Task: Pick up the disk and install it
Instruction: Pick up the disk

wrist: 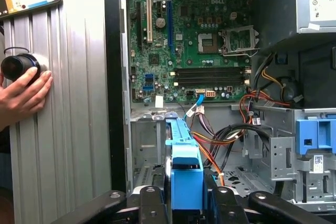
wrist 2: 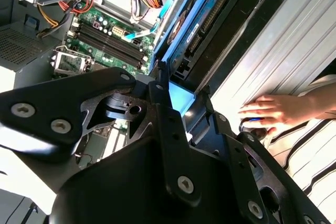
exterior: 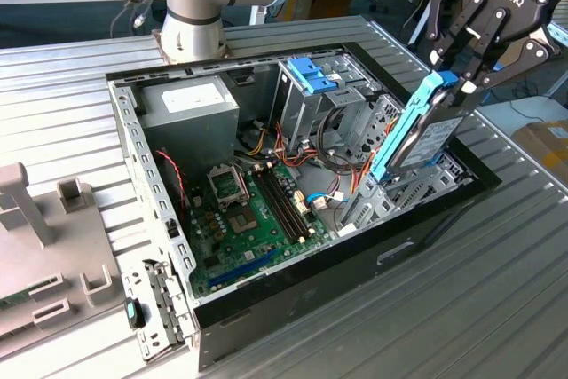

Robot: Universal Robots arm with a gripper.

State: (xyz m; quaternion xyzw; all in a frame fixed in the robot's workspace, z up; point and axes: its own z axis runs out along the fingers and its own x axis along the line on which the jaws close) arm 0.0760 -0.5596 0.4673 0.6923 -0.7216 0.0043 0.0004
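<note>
Exterior view: gripper point(exterior: 450, 77) pinches disk point(exterior: 424, 138) by its blue top end; disk tilted, hanging over open PC case point(exterior: 293, 286) at exterior view's right. First wrist view: person's hand point(wrist: 21, 95) rests on table point(wrist: 73, 103) w/ black knob point(wrist: 16, 66).

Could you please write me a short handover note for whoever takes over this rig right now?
Tool: shut on the disk, gripping its blue upper end.
Disk: off the table, tilted, its lower end reaching into the open computer case at the exterior view's right.
Done: pickup.
Left: the disk is not yet seated in a bay.
Note: a person's hand rests on the table beside the case.
</note>
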